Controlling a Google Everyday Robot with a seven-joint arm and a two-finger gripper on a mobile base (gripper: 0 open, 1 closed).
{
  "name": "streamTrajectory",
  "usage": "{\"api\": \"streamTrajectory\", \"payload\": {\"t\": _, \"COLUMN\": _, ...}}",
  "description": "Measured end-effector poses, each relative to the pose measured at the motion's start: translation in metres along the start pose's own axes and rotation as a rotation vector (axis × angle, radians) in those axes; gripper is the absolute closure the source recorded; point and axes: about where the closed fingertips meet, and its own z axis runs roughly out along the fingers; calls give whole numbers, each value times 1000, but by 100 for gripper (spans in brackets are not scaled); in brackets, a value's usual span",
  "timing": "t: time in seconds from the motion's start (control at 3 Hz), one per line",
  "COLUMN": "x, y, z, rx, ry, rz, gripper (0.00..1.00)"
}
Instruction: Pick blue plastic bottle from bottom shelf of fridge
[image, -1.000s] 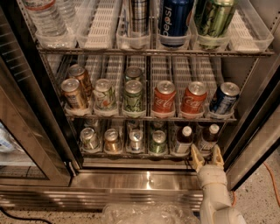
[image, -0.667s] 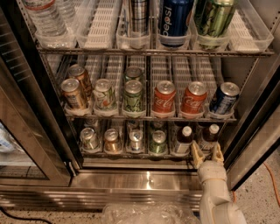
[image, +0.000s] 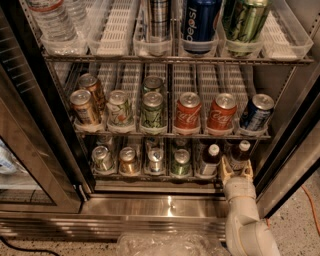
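Low right, the end effector (image: 237, 173) shows tan fingers (image: 226, 173) on a smooth, rounded white arm (image: 245, 222).

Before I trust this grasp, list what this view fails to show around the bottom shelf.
1. Camera view: base of the right bottle, hidden by the end effector, which sits open at the bottom shelf's front right; contact unclear.
2. Labels on it and the left bottle: too small to read.
3. Rear rows: hidden by the middle shelf.
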Motion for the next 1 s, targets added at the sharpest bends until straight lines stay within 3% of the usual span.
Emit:
{"api": "streamTrajectory", "payload": {"t": 0.67, "x": 0, "y": 0, "z": 0, "rx": 0, "ry": 0, "rz": 0, "gripper": 100}}
{"api": "streamTrajectory", "payload": {"t": 1.0, "x": -3, "y": 0, "z": -3, "rx": 4, "ry": -20, "rz": 1, "gripper": 100}}
